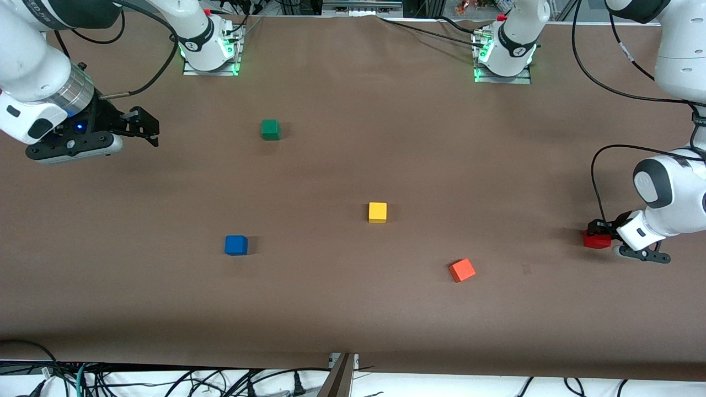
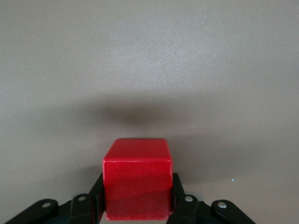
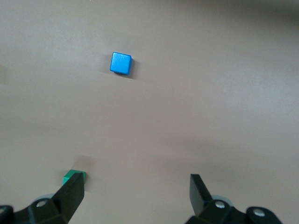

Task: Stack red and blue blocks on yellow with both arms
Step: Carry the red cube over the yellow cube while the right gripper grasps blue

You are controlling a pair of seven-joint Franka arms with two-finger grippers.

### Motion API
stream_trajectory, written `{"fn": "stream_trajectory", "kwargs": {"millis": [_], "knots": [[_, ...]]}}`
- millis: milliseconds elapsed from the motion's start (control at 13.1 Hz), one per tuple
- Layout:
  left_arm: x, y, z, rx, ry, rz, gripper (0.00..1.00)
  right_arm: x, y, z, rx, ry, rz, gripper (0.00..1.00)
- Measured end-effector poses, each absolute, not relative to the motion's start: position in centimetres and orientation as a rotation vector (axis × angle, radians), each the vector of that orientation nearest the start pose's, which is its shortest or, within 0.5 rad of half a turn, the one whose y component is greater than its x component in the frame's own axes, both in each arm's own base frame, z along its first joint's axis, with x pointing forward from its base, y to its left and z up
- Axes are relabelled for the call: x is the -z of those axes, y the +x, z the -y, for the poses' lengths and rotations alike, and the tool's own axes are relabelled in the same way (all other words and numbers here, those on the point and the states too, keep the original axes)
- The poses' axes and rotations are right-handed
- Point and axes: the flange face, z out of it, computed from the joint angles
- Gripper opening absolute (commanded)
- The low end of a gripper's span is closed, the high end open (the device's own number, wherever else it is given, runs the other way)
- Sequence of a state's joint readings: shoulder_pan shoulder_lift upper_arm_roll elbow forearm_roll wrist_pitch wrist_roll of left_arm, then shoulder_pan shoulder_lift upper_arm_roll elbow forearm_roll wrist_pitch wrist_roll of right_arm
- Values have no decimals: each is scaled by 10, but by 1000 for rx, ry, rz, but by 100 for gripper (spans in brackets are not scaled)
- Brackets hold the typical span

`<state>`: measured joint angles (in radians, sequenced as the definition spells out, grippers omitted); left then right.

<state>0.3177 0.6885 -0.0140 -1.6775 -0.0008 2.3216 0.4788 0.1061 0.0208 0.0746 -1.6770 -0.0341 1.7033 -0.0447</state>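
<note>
Table [image 1: 353, 309] in brown runs under both arms, and we read each cube from the nearest gripper. Our left gripper [image 1: 600, 236] sits low at the left arm's end of the table with its fingers [image 2: 184, 205] closed against two opposite sides of the red block [image 1: 596, 239]. In the left wrist view the red block [image 2: 136, 179] fills the gap between the fingers, its top face level, with a soft shadow on the table ahead of it. We cannot tell whether the block rests on the surface or hangs just above it.

Our right gripper [image 1: 144, 127] hangs in the air over the right arm's end of the table, jaws spread wide with nothing between them; the right wrist view shows both fingers [image 3: 200, 190] well apart over bare table. From this gripper [image 3: 136, 189] the green cube [image 3: 74, 177] lies near one fingertip, and the blue block [image 3: 121, 63] lies well ahead of it.

In the front view the blue block [image 1: 236, 245] is nearer the camera than the green cube [image 1: 270, 129]. The yellow cube [image 1: 377, 212] stands alone mid-table, between the two grippers and well apart from each. The orange-red cube [image 1: 462, 270] lies between the yellow cube and our left gripper, turned at an angle.
</note>
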Motion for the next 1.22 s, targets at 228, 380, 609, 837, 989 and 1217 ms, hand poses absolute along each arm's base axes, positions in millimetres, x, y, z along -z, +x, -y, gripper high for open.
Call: {"fn": "stream_trajectory", "kwargs": {"millis": [228,380,609,837,989,1217], "knots": [[-225,662,-166,7,-3176,-313,0,-574,560,-99,14,-3152,364,100],[-259,675,-105,18,-3230,-283,0,-575,562,-99,31,-3151,366,100],[-310,684,7,-38,-3301,-200,0,-571,563,-104,22,-3151,380,100],[-336,681,119,-66,-3317,-55,0,-506,584,-102,-153,-3161,382,100],[-344,666,202,-78,-3317,10,0,-464,600,-96,-236,-3154,380,100],[-337,631,314,-125,-3312,-24,0,-432,612,-106,-238,-3113,378,100]]}}
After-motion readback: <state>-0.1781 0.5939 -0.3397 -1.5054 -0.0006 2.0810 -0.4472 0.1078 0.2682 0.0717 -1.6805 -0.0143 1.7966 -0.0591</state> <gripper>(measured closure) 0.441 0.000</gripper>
